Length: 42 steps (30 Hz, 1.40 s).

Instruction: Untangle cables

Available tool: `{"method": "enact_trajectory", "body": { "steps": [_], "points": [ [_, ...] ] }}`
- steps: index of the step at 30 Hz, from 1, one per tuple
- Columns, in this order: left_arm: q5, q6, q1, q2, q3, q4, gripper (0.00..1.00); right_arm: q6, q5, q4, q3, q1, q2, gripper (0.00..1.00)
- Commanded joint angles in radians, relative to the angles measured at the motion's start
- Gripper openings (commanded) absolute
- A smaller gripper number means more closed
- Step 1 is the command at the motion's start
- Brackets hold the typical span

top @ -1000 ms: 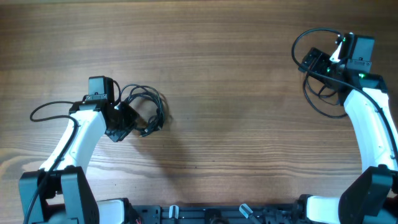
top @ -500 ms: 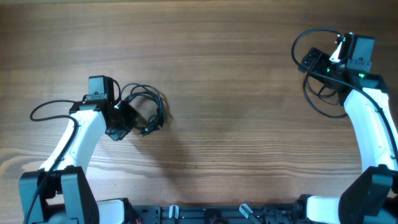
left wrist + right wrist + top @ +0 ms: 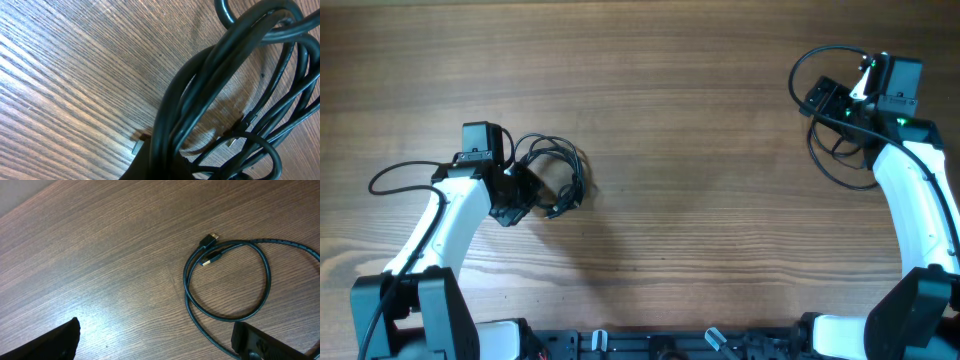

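Wood-grain table, two lots of cable on it; the tangled bundle sits at 9 o'clock in the overhead view, right against the left gripper, which is clamped down on its gathered strands; from the left wrist the bundle runs long-ways from 7 up to 1 o'clock, fanning out at the far end. Over at 2 o'clock the right gripper stands spread wide with nothing in it; the loose cable lies flat in one round loop beyond its right-hand finger, plug ends side by side at the loop's 11 o'clock, lined up 8-to-2. Versus a second ago: nothing has budged; same arms, same loops.
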Motion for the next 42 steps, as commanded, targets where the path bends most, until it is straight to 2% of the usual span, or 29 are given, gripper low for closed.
{"method": "enact_trajectory", "body": {
  "steps": [1, 35, 38, 42],
  "points": [
    [0.001, 0.016, -0.005, 0.006, -0.012, 0.007, 0.04, -0.017, -0.009, 0.0, 0.01, 0.0, 0.01, 1.0],
    [0.003, 0.022, -0.005, 0.006, -0.012, 0.014, 0.04, -0.017, -0.009, 0.0, 0.01, 0.0, 0.01, 1.0],
    [0.079, 0.096, -0.005, 0.006, -0.012, 0.016, 0.04, -0.017, -0.009, 0.0, 0.01, 0.0, 0.01, 1.0],
    [0.204, 0.121, -0.005, 0.006, -0.012, 0.032, 0.04, -0.017, -0.009, 0.0, 0.01, 0.0, 0.01, 1.0]
  ]
}}
